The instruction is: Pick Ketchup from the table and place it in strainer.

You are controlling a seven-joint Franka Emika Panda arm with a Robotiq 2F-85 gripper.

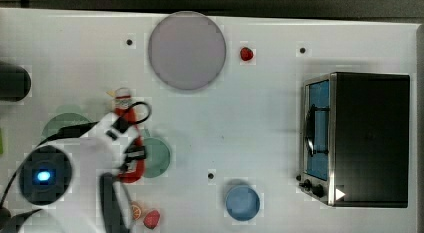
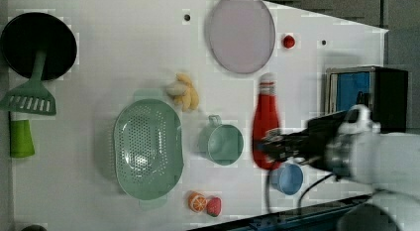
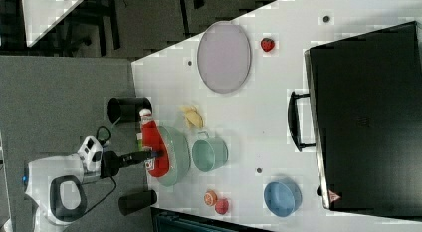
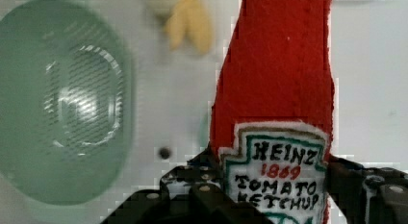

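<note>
My gripper (image 2: pixel 270 149) is shut on the lower body of the ketchup (image 2: pixel 266 117), a red bottle with a white cap. In the wrist view the ketchup (image 4: pixel 276 89) stands between the black fingers (image 4: pixel 202 185), label facing the camera. The bottle seems to be held off the table. The strainer (image 2: pixel 147 149), a pale green perforated oval basket, lies at the left view's left of the bottle, past a green mug (image 2: pixel 223 144). In the top view the ketchup (image 1: pixel 131 170) lies between the strainer (image 1: pixel 62 124) and the mug, and the arm covers part of both. The strainer (image 4: pixel 62 104) looks empty.
A grey round plate (image 2: pixel 240 32) and a small strawberry (image 2: pixel 288 41) lie at the far side. A black toaster oven (image 1: pixel 370 138) stands at the top view's right. Also on the table are a blue bowl (image 2: pixel 287 179), bananas (image 2: pixel 184 92), an orange slice (image 2: pixel 197 202), and a black pan with a green spatula (image 2: pixel 37 47).
</note>
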